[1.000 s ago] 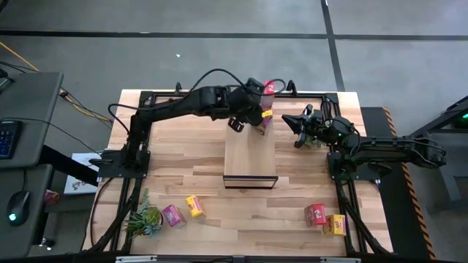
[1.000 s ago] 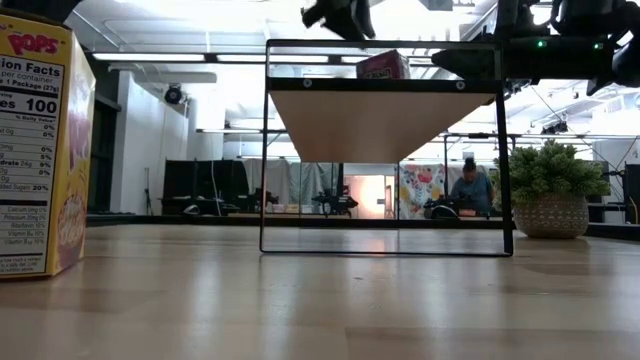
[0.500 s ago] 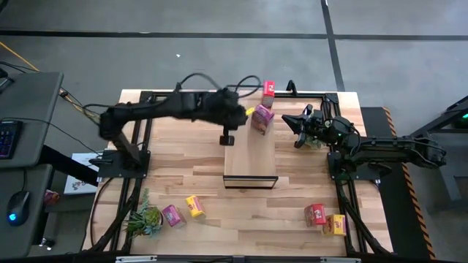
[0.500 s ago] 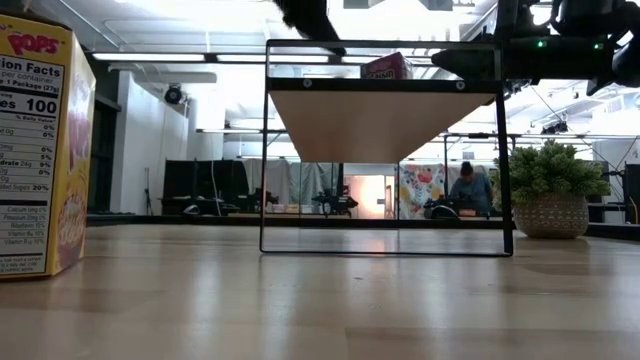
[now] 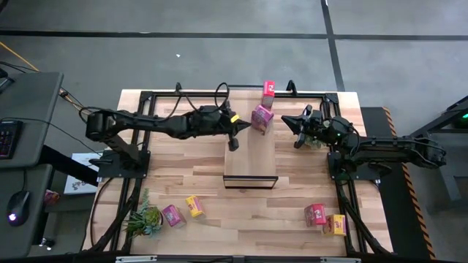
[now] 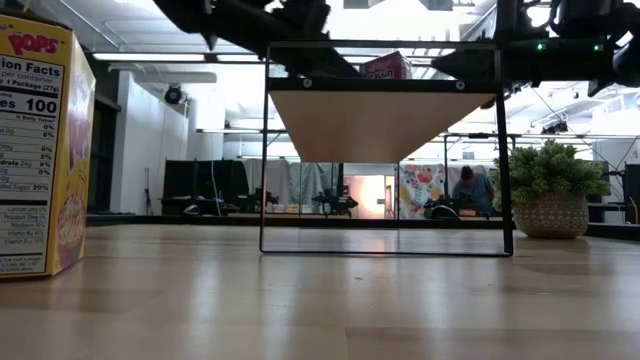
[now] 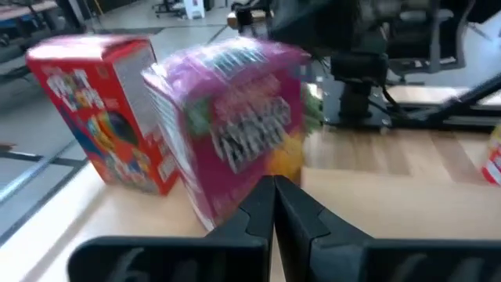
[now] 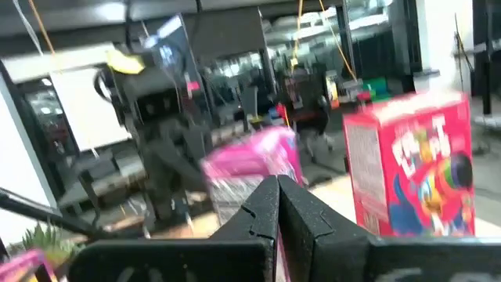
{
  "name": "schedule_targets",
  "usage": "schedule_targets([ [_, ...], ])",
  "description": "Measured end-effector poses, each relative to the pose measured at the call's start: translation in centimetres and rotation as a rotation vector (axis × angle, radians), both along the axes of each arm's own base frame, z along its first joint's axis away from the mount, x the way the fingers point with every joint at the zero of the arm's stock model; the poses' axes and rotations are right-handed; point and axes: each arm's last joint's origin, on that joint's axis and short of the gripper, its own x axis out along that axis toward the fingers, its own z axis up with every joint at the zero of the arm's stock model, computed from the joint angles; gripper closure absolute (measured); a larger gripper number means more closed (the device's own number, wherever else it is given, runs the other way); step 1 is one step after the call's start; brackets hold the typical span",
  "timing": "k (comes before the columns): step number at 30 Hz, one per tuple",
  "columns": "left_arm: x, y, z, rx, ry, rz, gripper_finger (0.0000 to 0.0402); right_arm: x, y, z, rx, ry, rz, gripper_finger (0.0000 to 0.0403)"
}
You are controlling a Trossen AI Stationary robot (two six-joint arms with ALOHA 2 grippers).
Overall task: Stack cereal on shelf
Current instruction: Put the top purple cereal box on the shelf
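The shelf [image 5: 250, 157] stands mid-table, a pale plank on a dark frame [image 6: 385, 100]. A pink cereal box [image 5: 262, 117] stands upright on its far end. A red cereal box [image 5: 268, 89] stands upright just beyond it, toward the far edge. My left gripper [image 5: 234, 140] is shut over the shelf's left edge. It points at the pink box [image 7: 235, 125] and is a short way off it. My right gripper [image 5: 292, 126] is shut and hovers right of the shelf's far end, facing both boxes [image 8: 407, 164].
A pink box [image 5: 172, 215], a yellow box [image 5: 194, 205] and a plant [image 5: 146, 218] lie at the near left. A red box [image 5: 315, 214] and a yellow box [image 5: 336, 223] lie at the near right. A potted plant [image 6: 548, 195] stands at the far right.
My left gripper has let go of the pink box, pulled back from it toward the table's left and near side, dropped lower and shut. The pink box stays upright on the shelf's far end.
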Motion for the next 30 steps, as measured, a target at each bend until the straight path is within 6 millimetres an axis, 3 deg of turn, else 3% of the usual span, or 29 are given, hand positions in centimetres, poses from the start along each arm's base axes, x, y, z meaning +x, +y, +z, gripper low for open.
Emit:
schedule_targets([
  [6, 1.4, 1.7, -0.5, -0.001, 0.037, 0.045, 0.0401, 0.0, -0.3, -1.1, 0.045, 0.102, -0.092, 0.0403],
  [15, 1.6, 3.1, -1.3, 0.008, 0.060, 0.065, 0.0401, 0.6, -0.5, -1.8, 0.096, 0.150, -0.091, 0.0403],
  [22, 1.8, 4.1, -2.4, -0.014, 0.076, 0.037, 0.0401, 2.7, -1.0, -0.2, 0.127, 0.281, -0.089, 0.0403],
  [30, 1.9, 4.5, -2.5, -0.013, 0.053, 0.027, 0.0401, 3.7, -1.1, 0.1, 0.138, 0.377, -0.151, 0.0403],
])
